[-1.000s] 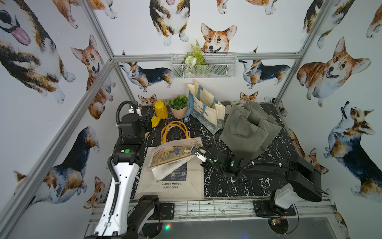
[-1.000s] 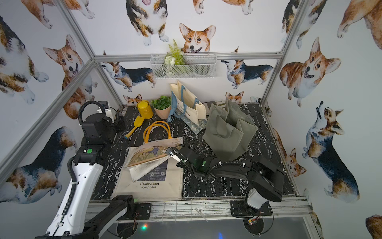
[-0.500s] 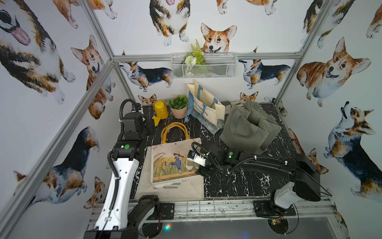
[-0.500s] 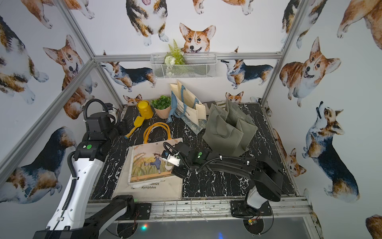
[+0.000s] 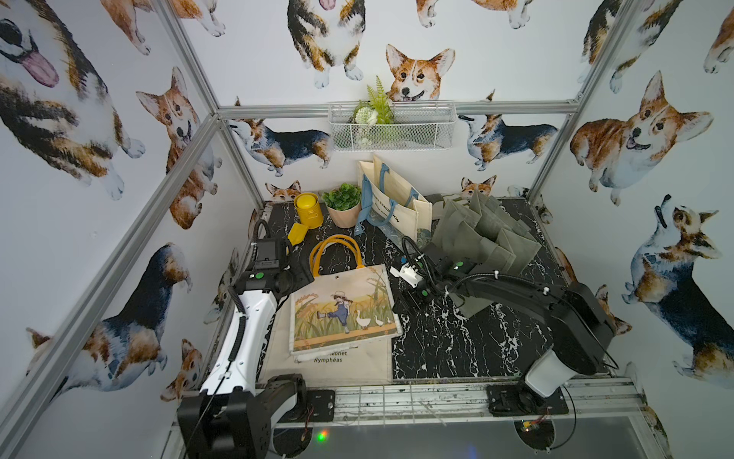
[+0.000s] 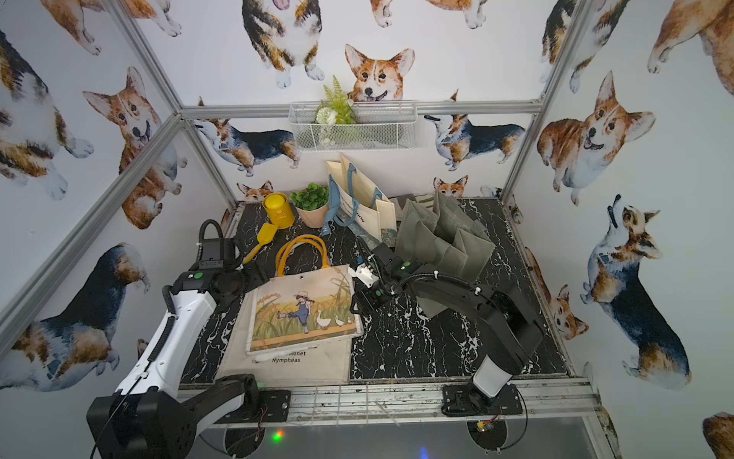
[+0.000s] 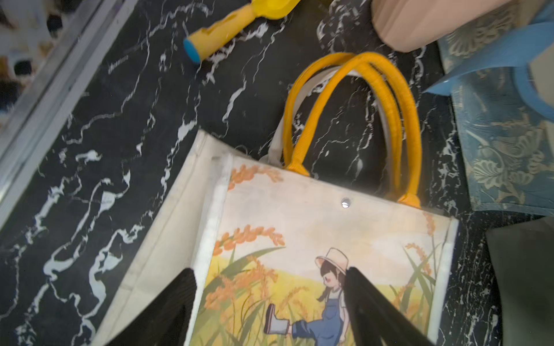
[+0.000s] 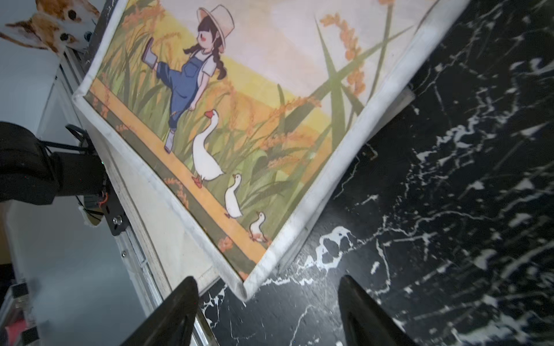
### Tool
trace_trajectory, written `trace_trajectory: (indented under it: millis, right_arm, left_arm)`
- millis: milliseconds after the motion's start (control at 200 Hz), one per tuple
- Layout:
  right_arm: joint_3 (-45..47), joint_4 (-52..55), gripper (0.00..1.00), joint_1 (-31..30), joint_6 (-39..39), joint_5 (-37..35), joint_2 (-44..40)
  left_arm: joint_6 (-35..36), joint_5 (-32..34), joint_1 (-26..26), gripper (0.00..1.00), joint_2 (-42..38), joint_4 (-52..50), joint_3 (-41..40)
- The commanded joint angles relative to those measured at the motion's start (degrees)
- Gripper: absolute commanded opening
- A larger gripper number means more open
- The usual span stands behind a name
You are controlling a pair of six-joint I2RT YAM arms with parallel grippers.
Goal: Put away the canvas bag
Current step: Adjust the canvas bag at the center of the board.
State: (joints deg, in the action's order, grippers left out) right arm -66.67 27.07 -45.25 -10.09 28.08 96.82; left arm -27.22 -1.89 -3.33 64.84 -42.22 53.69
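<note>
Okay, biggest first: your black marble worktop (image 5: 456,349) is crowded along the back by a grey felt bag (image 5: 480,238) and a standing cream tote (image 5: 391,202). That makes the front-left the sensible spot for stacking flat stuff.

A flat Monet tote (image 5: 341,367) lies there, and the canvas bag (image 5: 343,308) with the girl-and-geese print sits right on top of it. It's flat, print up and a bit skewed, with one bottom corner poking past the tote over bare marble. To me that reads as a put-away pile, so I'd say the task is basically done.

Its orange handles (image 5: 335,250) lie flat on the worktop, pointing toward the back, which keeps them off the stack and out of your arms' way.

Your left pincer (image 7: 268,275) stands wide, its fingers straddling the print near the bag's top edge and gripping nothing. Your right pincer (image 8: 266,280) is also wide and empty, over bare marble just off that poking corner. Since the bag rests on its own, neither one has anything to hold. If the skew bugs you, that corner looks like the easy place to nudge.
</note>
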Motion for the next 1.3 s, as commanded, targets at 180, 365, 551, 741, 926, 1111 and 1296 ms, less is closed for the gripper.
trace_trajectory:
  millis: [180,365,551,741,926,1111,1296]
  right_arm:
    - [-4.62,-13.25,0.68,5.70,-13.90,19.72,15.27]
    - [-4.87,-17.91,0.40,5.77,-17.46,21.12,18.69]
    - [-5.41,-15.88,0.02,5.70,-20.61,21.28,16.77]
    - [-2.61,-14.46,0.00,4.81,-24.06,21.49,9.93]
    - [0.65,-14.16,0.00,-0.82,-28.99,19.88,8.70]
    - [3.86,-15.91,0.00,-2.82,-34.31,15.45,8.65]
    - [5.56,-16.75,0.22,-3.33,-33.49,13.27,10.96]
  left_arm:
    - [-3.80,-2.60,-2.99,0.82,2.91,4.41,-4.30]
    - [-1.68,-1.32,-2.99,0.84,4.57,6.46,-7.43]
    - [1.28,0.49,-2.99,0.84,3.22,6.29,-6.20]
    - [5.27,1.85,-2.99,0.83,2.17,5.25,-3.28]
    - [7.51,0.32,-2.65,0.82,2.57,4.03,-1.08]
    - [9.42,1.63,-0.26,0.82,2.61,1.62,1.57]
    - [7.97,-0.82,1.38,0.79,3.45,1.26,0.10]
